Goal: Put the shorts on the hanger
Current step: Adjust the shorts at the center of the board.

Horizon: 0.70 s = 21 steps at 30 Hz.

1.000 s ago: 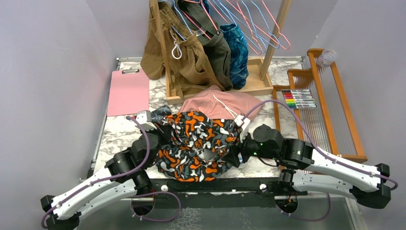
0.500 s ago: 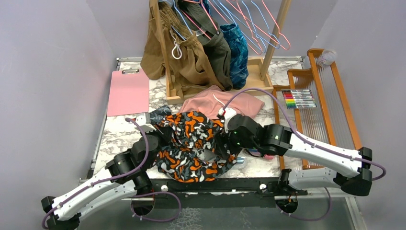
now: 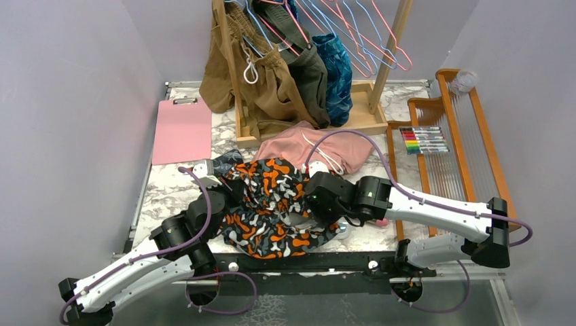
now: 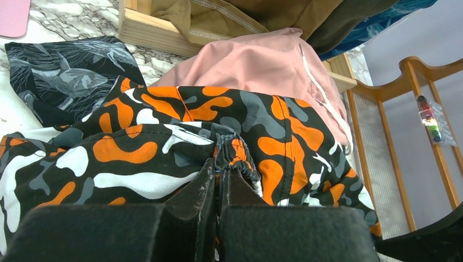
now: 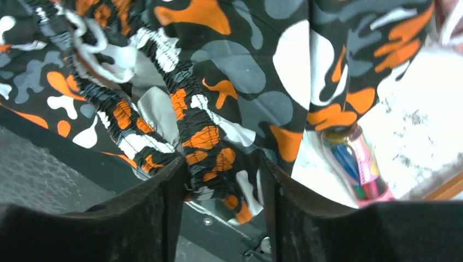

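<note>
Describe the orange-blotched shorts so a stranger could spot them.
On the marble table, at the middle of its near edge, lies a crumpled pair of shorts. Orange, white and grey blobs on black set it apart from the plain pink shorts behind and the dark grey-printed cloth at its left.

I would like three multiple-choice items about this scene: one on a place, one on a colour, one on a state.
1. The pink clipboard lies: A) at the far left of the table; B) on the loom; C) inside the crate.
2. The drawstring shorts beyond the camouflage shorts are: A) green; B) dusty pink; C) yellow.
3. The left jaws are: A) wide open; B) shut on a hanger; C) shut on the camouflage shorts' waistband.
1 A: it lies flat by the left edge. 2 B: pink fabric, white cord. 3 C: elastic is pinched between them.
</note>
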Tool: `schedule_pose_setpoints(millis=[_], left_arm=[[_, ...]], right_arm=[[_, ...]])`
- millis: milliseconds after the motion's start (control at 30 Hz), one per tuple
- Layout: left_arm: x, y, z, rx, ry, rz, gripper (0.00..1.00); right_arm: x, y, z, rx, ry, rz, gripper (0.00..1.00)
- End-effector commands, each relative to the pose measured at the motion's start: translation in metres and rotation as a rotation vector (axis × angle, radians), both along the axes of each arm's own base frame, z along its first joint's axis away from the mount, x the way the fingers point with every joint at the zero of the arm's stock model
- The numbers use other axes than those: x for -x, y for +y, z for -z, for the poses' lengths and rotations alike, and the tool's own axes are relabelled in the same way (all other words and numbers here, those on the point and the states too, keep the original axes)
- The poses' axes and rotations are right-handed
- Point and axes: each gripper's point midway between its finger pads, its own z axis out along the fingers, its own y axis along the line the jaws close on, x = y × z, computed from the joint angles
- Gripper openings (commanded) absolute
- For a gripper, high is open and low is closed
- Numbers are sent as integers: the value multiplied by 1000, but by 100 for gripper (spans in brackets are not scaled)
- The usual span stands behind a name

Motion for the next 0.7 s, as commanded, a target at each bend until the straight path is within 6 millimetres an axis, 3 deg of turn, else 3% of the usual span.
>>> schedule_pose_setpoints(millis=[0, 100, 167, 233, 333, 400, 667], left_arm=[[0, 0, -6, -6, -15, 12, 0], [0, 0, -6, -11, -14, 11, 0], [-1, -1, -5, -11, -12, 11, 0], [-1, -2, -6, -8, -9, 13, 0], [-1, -5, -7, -6, -4, 19, 0], [-2, -9, -7, 0, -1, 27, 0], [-2, -21, -7, 14, 14, 62, 0]], right_arm=[[-2, -32, 3, 121, -29, 43, 44], [-1, -40, 4, 143, -34, 50, 27], [-1, -42, 3, 150, -34, 46, 24], [1, -38, 0, 131, -28, 31, 28], [5, -21, -6, 56, -10, -28, 47], [6, -12, -5, 41, 1, -44, 53], [4, -8, 22, 104, 21, -46, 55]])
